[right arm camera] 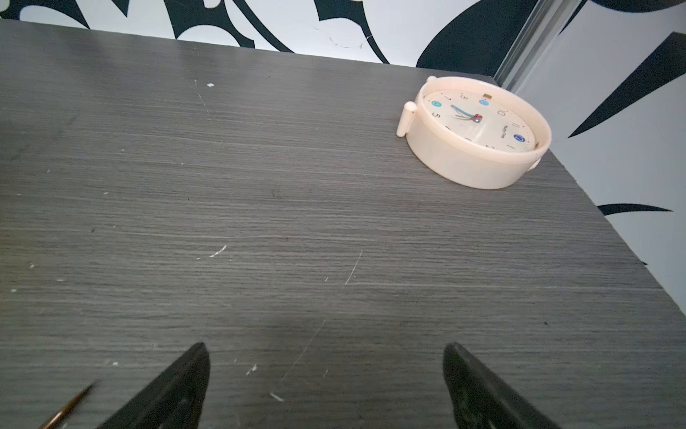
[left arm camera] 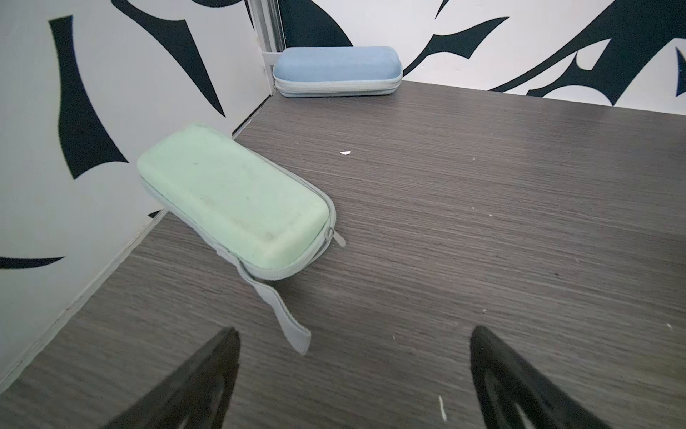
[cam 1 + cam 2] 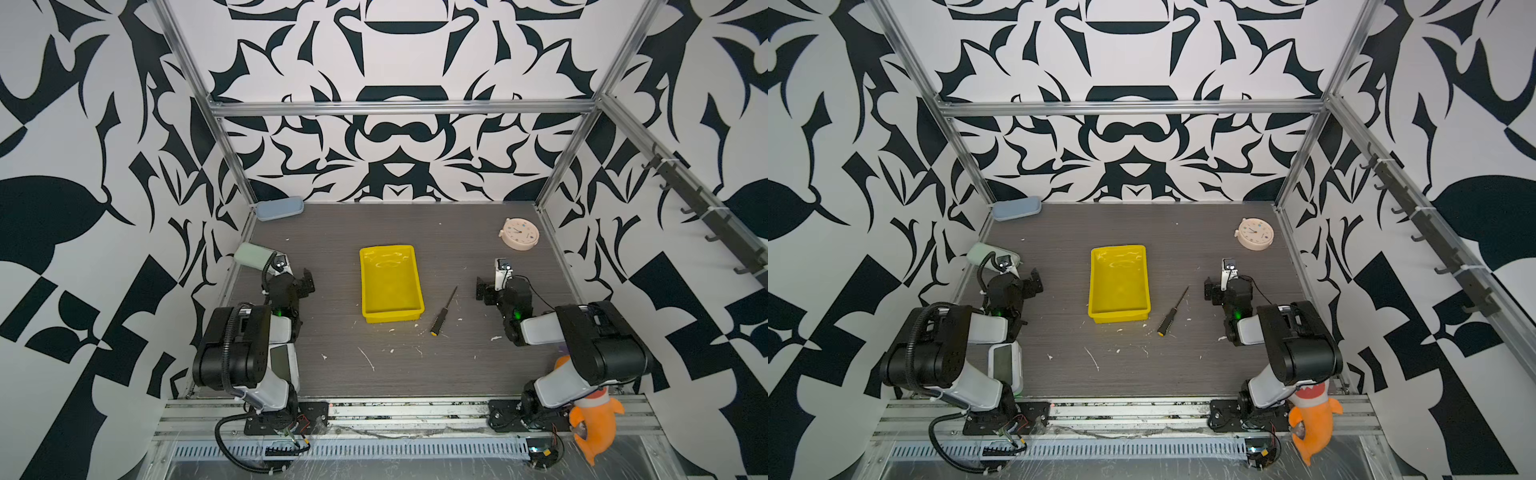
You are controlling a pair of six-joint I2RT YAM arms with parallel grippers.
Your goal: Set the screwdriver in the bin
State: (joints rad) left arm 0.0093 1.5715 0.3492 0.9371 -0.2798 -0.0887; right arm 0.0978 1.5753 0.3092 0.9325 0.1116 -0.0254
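Observation:
The screwdriver [image 3: 444,311] [image 3: 1172,311], black-handled with a yellow end cap, lies flat on the table just right of the yellow bin [image 3: 390,282] [image 3: 1119,282], whose inside holds nothing. In the right wrist view only its shaft tip [image 1: 70,406] shows, off to the side of the jaws. My right gripper [image 3: 482,291] [image 1: 324,356] stands open over bare table, right of the screwdriver. My left gripper [image 3: 307,280] [image 2: 352,341] is open too, left of the bin, with nothing between its fingers.
A pale green zip case [image 3: 253,254] [image 2: 234,200] lies by the left wall beside my left gripper, its strap trailing toward the jaws. A pale blue case [image 3: 278,208] [image 2: 336,70] sits in the back left corner. A cream clock [image 3: 519,235] [image 1: 475,133] lies back right.

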